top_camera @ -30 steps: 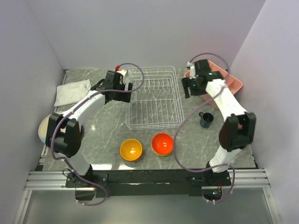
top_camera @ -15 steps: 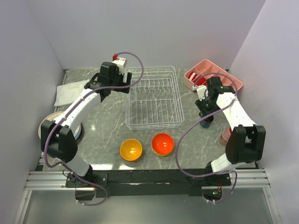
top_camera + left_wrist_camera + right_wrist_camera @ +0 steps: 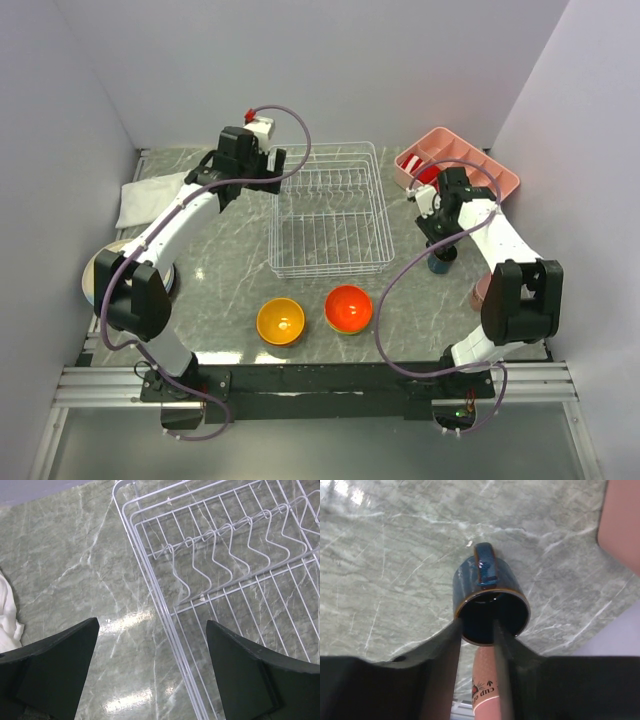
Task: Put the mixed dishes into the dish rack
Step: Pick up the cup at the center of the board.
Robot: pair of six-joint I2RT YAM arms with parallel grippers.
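By the worktop's right edge, my right gripper [image 3: 477,626] straddled the navy cup [image 3: 490,582] rim, jaws narrow; whether it held firm, I couldn't tell. Pinched by one thin wall, the cup could swivel or drop. Farther back, my left gripper [image 3: 151,625] hung wide over the dish rack [image 3: 150,582], above its left rim.

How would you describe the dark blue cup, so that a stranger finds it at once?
Start at the white wire dish rack in the middle of the table and look right, just nearer than the pink tray. The navy cup stands there upright, with one handle. Unlike the orange bowl and the red bowl nearby, it is dark blue with a brown rim.
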